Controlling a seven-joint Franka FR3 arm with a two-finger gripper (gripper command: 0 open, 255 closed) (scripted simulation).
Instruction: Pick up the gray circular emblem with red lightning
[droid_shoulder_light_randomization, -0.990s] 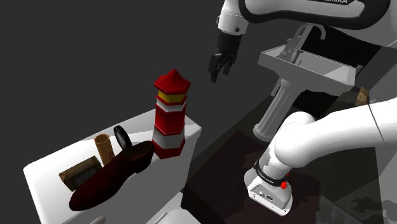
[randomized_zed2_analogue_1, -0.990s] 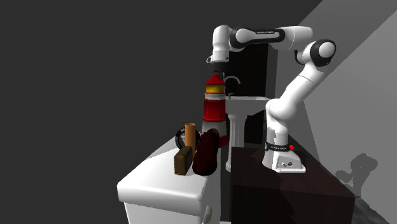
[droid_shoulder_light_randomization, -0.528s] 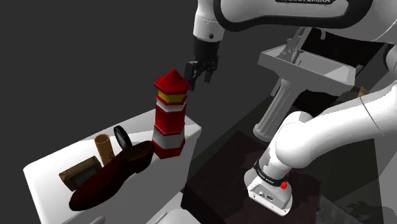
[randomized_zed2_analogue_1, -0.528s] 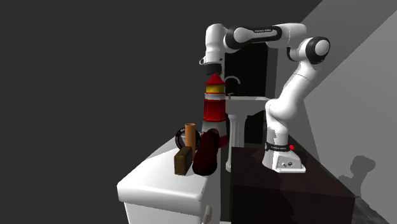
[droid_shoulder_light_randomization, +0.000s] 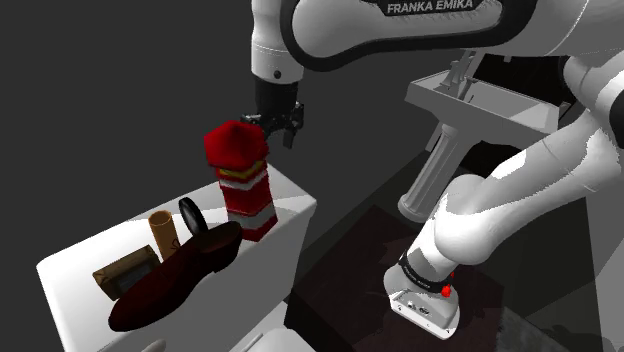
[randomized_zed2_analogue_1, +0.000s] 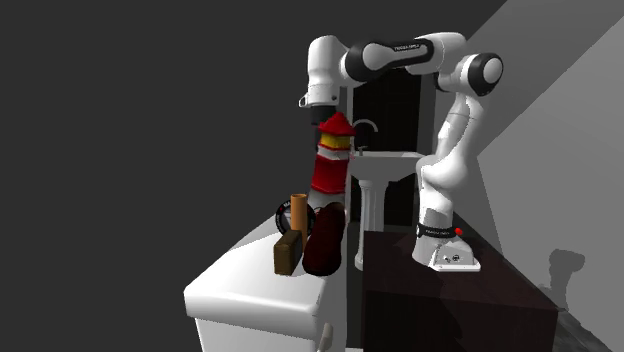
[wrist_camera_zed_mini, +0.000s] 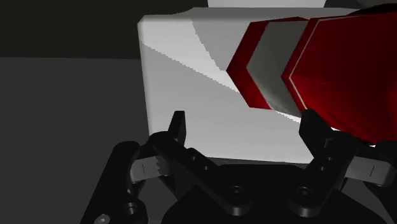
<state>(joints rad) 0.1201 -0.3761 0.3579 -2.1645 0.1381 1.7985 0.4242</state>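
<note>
1. White Franka arm (droid_shoulder_light_randomization: 420, 25): reaches over the work surface from its stand.
2. White box-shaped fixture (droid_shoulder_light_randomization: 75, 262): carries all small items on its flat top.
3. Grey pedestal sink (droid_shoulder_light_randomization: 480, 105): stands beyond the fixture, well apart from the target.
4. Red-and-white striped lighthouse model (droid_shoulder_light_randomization: 245, 180): stands tilted, its roof leaning toward the shoulder view's left.
5. All-black two-finger gripper (droid_shoulder_light_randomization: 278, 127): hangs just beside the lighthouse roof. In the wrist view the fingers stand apart with nothing clasped. The lighthouse body lies close against one of them.
6. Dark red leather-look shoe (droid_shoulder_light_randomization: 175, 272): lies along the fixture's near edge.
7. Tan upright cylinder (droid_shoulder_light_randomization: 161, 232) and brown rectangular block (droid_shoulder_light_randomization: 125, 272): stand behind the shoe.
8. Target, the thin circular emblem (droid_shoulder_light_randomization: 191, 217): renders dark, nearly black. It stands on edge between the cylinder and the shoe, well apart from the gripper. No lightning mark can be made out.

Handling, estimated: the emblem is probably light, rigid and smooth, so it may slip or topple when nudged. Grip across its two flat faces at the exposed upper rim, approaching from above. Avoid the tilted lighthouse, which looks unstable.
</note>
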